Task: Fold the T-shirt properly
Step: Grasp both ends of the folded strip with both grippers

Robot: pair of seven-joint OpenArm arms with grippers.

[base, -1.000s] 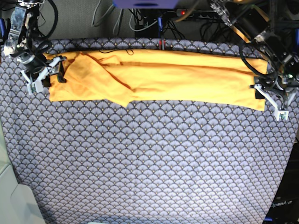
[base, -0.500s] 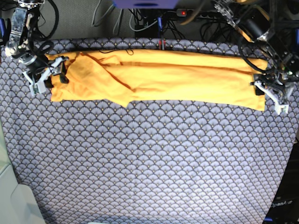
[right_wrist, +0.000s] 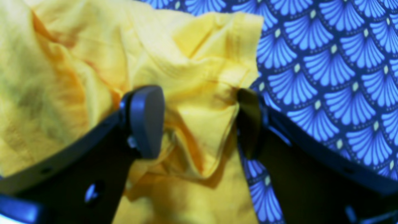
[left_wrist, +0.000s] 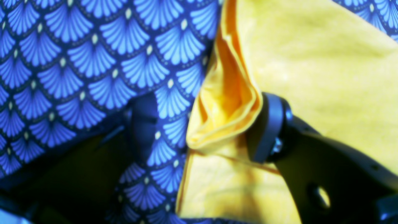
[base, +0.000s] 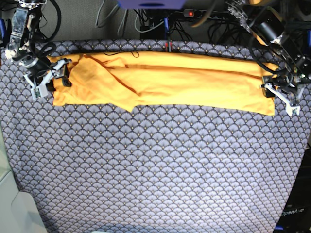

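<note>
The yellow-orange T-shirt [base: 165,80] lies as a long folded band across the far part of the table. At its right end in the base view my left gripper [base: 278,94] stands low. In the left wrist view this left gripper [left_wrist: 205,127] is open, and a raised fold of the T-shirt [left_wrist: 224,118] sits between its pads. My right gripper [base: 48,80] is at the band's left end. Seen from the right wrist, that right gripper [right_wrist: 197,121] is also open, straddling a bunched corner of the T-shirt [right_wrist: 199,93].
The blue-grey scallop-patterned cloth [base: 155,170] covers the whole table. Cables and a power strip [base: 194,13] run behind the far edge. A pale grey object [base: 14,208] sits at the near left corner.
The left gripper has moved down and inward onto the shirt's right end. The right gripper has shifted slightly sideways at the left end. The shirt lies as before.
</note>
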